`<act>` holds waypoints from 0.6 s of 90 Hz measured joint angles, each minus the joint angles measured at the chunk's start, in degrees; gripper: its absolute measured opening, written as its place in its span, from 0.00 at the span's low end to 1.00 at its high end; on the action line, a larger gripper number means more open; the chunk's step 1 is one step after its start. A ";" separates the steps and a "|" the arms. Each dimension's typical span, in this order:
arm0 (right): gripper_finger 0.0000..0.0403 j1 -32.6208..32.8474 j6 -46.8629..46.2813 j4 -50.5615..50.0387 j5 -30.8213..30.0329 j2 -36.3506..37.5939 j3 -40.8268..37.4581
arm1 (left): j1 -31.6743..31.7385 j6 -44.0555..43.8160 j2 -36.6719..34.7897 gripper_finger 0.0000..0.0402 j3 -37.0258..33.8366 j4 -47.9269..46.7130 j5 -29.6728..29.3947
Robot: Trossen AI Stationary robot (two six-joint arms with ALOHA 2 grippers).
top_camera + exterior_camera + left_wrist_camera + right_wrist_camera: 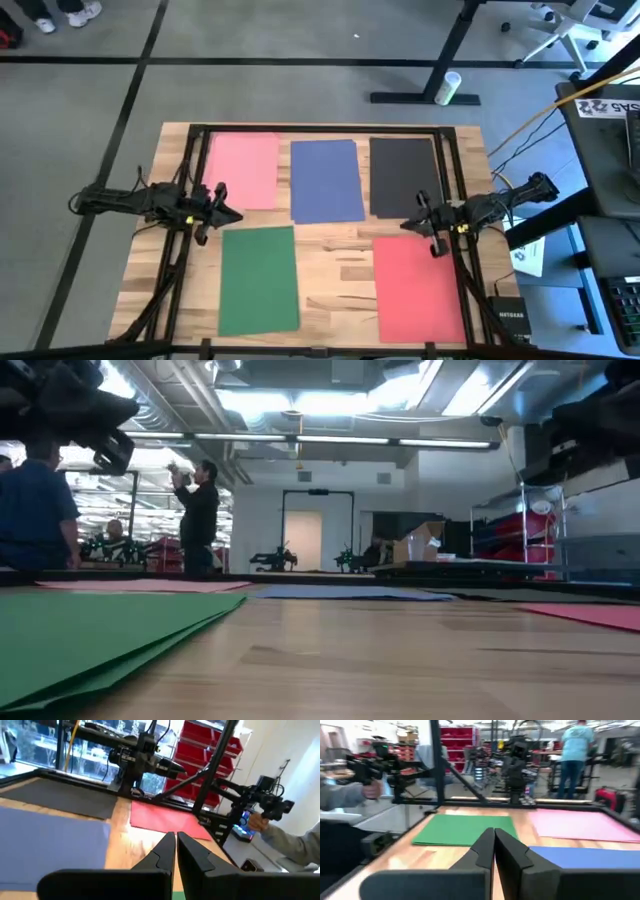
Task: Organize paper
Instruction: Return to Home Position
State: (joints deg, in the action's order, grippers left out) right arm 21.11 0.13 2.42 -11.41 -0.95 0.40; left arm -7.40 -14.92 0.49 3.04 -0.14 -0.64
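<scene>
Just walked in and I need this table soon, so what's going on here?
Nothing is being handled. The paper lies sorted by colour on the table: pink, blue and black in one row, green and red in the other. The left gripper hangs between pink and green, the right gripper between black and red, both empty with fingers shut.

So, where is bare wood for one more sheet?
The widest bare wood lies between the green paper and the red paper, with the blue paper at its far edge. The left pincer and the right pincer hang at its far corners. Crowded: pink paper, blue and black paper, thin gaps.
</scene>
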 joint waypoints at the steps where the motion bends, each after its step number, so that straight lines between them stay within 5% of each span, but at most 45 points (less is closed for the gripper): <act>1: 0.00 -0.38 0.05 0.00 0.01 0.00 0.00 | 0.04 0.11 -0.02 0.00 -0.27 0.51 0.01; 54: 0.00 -28.73 -0.25 -1.42 15.71 0.07 0.00 | 10.66 2.14 -0.24 0.00 -2.52 2.32 5.59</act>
State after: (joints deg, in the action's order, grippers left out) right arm -7.62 -0.12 0.99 4.30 -0.89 0.40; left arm 3.26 -12.78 0.25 0.51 2.17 4.95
